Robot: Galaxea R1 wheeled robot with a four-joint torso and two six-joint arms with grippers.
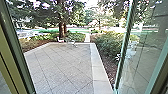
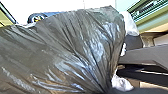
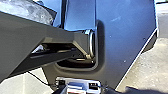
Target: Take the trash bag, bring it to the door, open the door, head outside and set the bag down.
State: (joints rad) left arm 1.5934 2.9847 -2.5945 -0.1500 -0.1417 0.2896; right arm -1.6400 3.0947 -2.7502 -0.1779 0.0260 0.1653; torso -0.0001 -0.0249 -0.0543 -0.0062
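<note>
crumpled and shiny, the trash bag (image 2: 67,55) bulges close beneath the left wrist camera. its folds pinch together by the left gripper (image 2: 109,90), so i judge it carried there, though i can't tell how that gripper is set; i can't tell for the right gripper either.

from where i stand indoors, the doorway worries me. loose plastic could catch on the door frame (image 1: 18,50) at 10 o'clock or the edge of the glass door (image 1: 140,50) at 2 o'clock, and tear, if the robot drifts off line or the door swings in. a full bag might also slip if its gathered part is poorly gripped. set down too near the pale stone border (image 1: 97,71) at 1 o'clock, it could roll into the shrubs (image 1: 107,45).

the head view gives the paving (image 1: 60,67) at 12 o'clock; the left wrist view gives the bag's creases; the right wrist view gives a thin cable (image 3: 37,78) and sunlit ground (image 3: 142,72) beside the robot's dark plate (image 3: 125,37).
</note>
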